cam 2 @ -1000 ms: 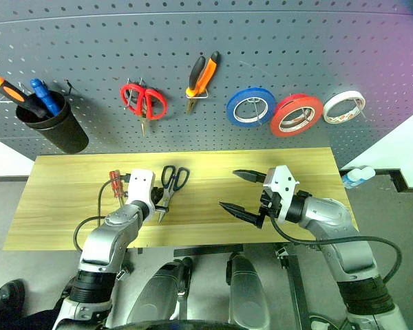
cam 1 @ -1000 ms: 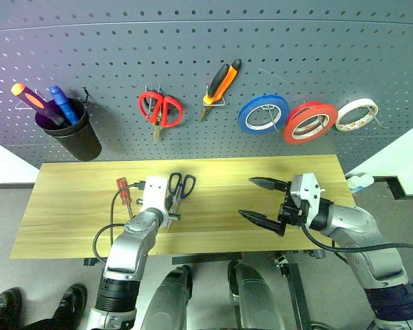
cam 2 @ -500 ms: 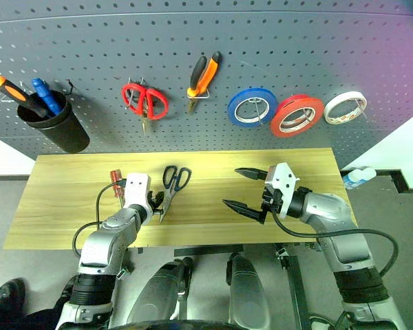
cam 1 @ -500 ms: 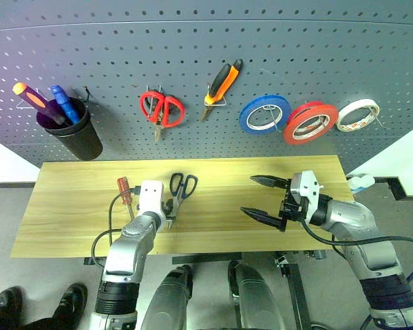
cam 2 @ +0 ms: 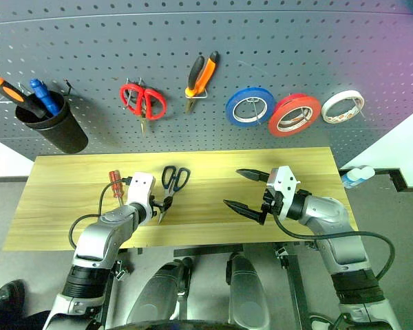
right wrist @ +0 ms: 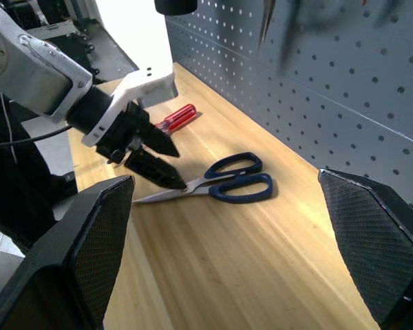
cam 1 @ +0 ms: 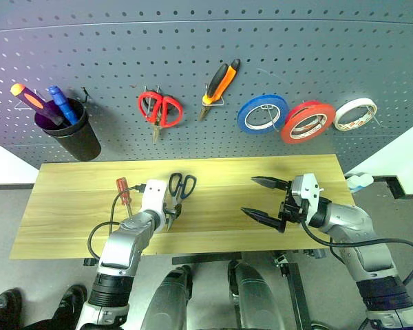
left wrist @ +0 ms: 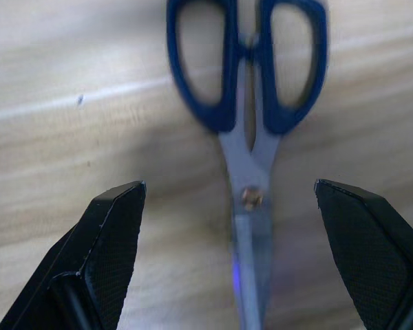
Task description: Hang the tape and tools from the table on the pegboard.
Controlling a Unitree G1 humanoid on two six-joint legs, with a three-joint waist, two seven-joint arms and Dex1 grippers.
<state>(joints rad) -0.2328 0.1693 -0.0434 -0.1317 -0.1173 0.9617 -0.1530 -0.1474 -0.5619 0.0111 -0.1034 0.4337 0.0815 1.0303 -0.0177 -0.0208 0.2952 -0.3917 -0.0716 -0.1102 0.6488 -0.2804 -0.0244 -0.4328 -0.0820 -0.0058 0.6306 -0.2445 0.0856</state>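
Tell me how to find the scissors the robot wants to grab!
Look at the yellowish wooden table under the grey pegboard. The dark blue-handled scissors lie there, blades between the left claw's open fingers. The other scissors have red handles and hang on the board.

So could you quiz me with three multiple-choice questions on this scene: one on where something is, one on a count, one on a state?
1. Where do the blue-handled scissors lie?
A. on the table
B. on the pegboard
C. in the black cup

2. How many tape rolls hang on the pegboard?
A. one
B. two
C. three

3. How do the left gripper's jaws stand?
A. shut on the blades
B. open, one either side of the blades
C. shut on the screwdriver

Answers:
1 A, they lie flat on the wood.
2 C, a blue roll, a red roll and a white roll.
3 B, the left wrist view shows bare table between each finger and the blades.
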